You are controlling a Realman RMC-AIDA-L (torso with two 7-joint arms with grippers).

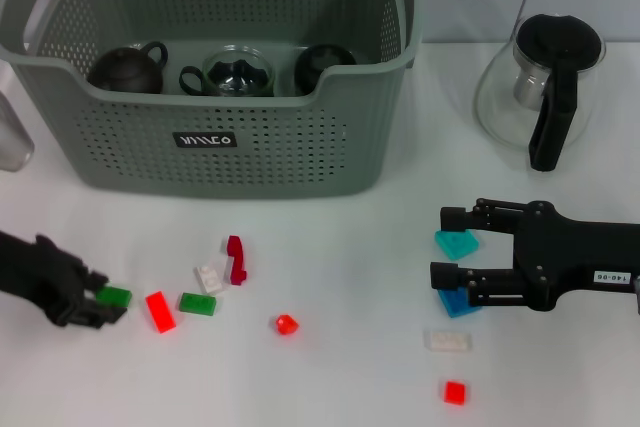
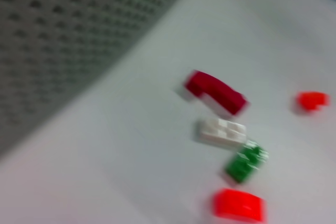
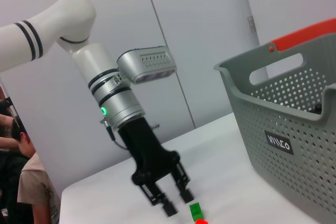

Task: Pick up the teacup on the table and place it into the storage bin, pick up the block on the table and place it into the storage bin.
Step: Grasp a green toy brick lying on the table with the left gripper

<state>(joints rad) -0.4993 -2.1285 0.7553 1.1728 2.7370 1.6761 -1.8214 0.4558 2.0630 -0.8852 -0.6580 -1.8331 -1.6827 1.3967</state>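
The storage bin (image 2: 63,40) fills the upper left of the frame with its grey perforated wall. On the white tabletop (image 2: 105,171) toward the lower right lie a dark red block (image 2: 216,93), a white block (image 2: 221,131), a green block (image 2: 245,162) and a bright red block (image 2: 239,205); another red piece (image 2: 312,100) sits at the right edge.

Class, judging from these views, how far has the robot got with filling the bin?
Done: cups sit inside the storage bin. In hand: the left hand is at a green block lying on the table; the open right hand is held empty above the table. Left: all visible blocks, including the red block and white block, lie on the table.
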